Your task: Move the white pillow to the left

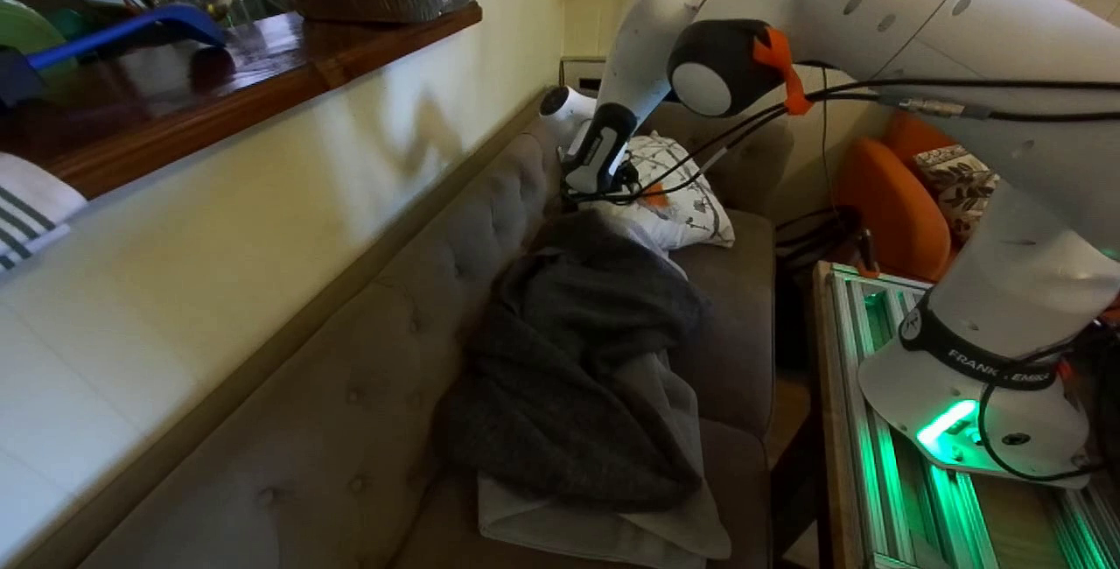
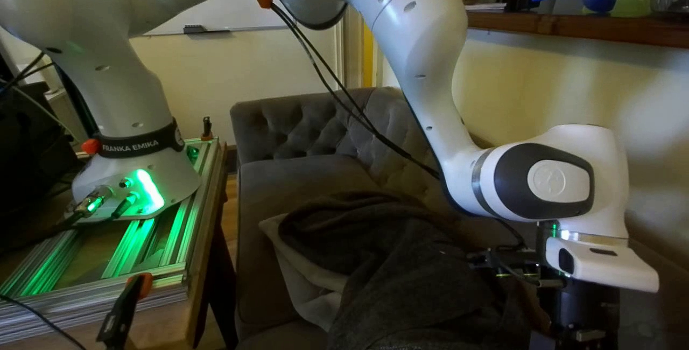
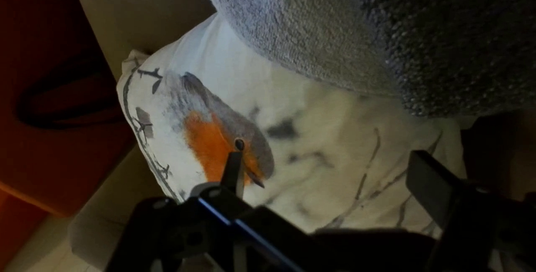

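From where I stood, the black two-fingered tool (image 3: 326, 165) had its jaws spread well apart, gripping nothing that I could see. Beneath it in the wrist view was the white fabric pillow (image 3: 318, 129), printed with a grey-backed bird, orange at breast and face, among dark twigs. The fingers (image 3: 431, 184) showed against the pillow, one tip in front of the bird's face; whether they touched the cloth I couldn't tell. In an exterior view the pillow lay at the far end of a grey upholstered surface (image 1: 731, 315), the tool over its side nearer the buttoned sofa back (image 1: 464, 245). A crumpled dark grey plush blanket (image 1: 569, 368) hid one edge of the pillow and spread along the surface, paler grey cloth (image 1: 612, 536) showing beneath it. Off the front of the surface stood an orange upholstered chair (image 1: 888, 201) with a leaf-patterned cushion (image 1: 958, 186).
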Robot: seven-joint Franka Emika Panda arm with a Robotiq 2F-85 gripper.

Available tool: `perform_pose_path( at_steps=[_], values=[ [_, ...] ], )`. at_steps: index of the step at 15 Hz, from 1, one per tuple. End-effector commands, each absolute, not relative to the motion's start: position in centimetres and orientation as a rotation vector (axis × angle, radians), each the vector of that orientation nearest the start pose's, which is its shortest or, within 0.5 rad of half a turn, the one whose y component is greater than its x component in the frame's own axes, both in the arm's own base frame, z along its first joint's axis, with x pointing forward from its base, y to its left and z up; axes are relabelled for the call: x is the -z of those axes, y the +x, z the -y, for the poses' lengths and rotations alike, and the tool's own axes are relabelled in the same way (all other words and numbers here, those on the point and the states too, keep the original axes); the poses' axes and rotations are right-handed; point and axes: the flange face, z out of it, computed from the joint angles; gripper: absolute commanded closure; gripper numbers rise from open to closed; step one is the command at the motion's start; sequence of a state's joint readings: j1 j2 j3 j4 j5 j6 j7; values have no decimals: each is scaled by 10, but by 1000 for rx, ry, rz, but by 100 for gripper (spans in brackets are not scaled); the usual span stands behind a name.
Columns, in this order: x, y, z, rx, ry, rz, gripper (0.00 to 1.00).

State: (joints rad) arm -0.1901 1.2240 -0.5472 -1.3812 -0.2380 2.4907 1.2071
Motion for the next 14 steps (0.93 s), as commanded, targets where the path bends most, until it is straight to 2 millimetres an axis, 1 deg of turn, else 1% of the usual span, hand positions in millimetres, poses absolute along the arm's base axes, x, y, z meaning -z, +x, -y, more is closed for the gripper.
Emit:
perform_pose_path(
  at_steps=[1, 4, 5, 6, 8, 11, 14],
  values=[
    [-34, 573, 417, -204, 1891, 1623, 0],
    [-35, 576, 418, -209, 1887, 1618, 0],
    [-32, 579, 419, -201, 1898, 1597, 0],
    [-27, 583, 422, -210, 1955, 1584, 0],
    [-19, 588, 428, -207, 2010, 1567, 0],
    [-3, 597, 430, -242, 2032, 1563, 0],
    [13, 600, 436, -248, 2056, 1541, 0]
  ],
)
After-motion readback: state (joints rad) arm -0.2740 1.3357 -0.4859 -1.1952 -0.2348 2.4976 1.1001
